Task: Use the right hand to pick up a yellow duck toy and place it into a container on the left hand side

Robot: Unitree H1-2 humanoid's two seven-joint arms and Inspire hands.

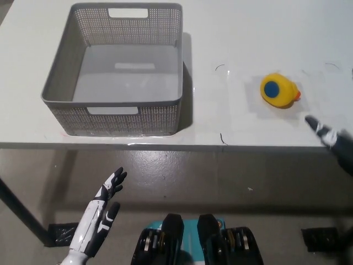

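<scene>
One yellow duck toy and one grey mesh container are borne by the white worktop, well apart. The right hand is seen blurred near the duck, finger state indeterminable. The left hand is held low, fingers spread, empty.

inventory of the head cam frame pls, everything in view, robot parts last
basket: 1, grey, perforated walls with handle cut-outs, on the table's left side, nothing inside.
duck toy: 1, yellow with a blue spot and an orange beak, on the table's right side, well apart from the basket.
table: 1, white, fills the upper part of the view.
floor: grey, below the table's front edge.
left hand: 1, white, lower left, below the table edge, fingers apart, holding nothing.
right hand: 1, black, at the right edge, near the table's front edge, just below and right of the duck toy, not touching it; blurred, fingers unclear.
</scene>
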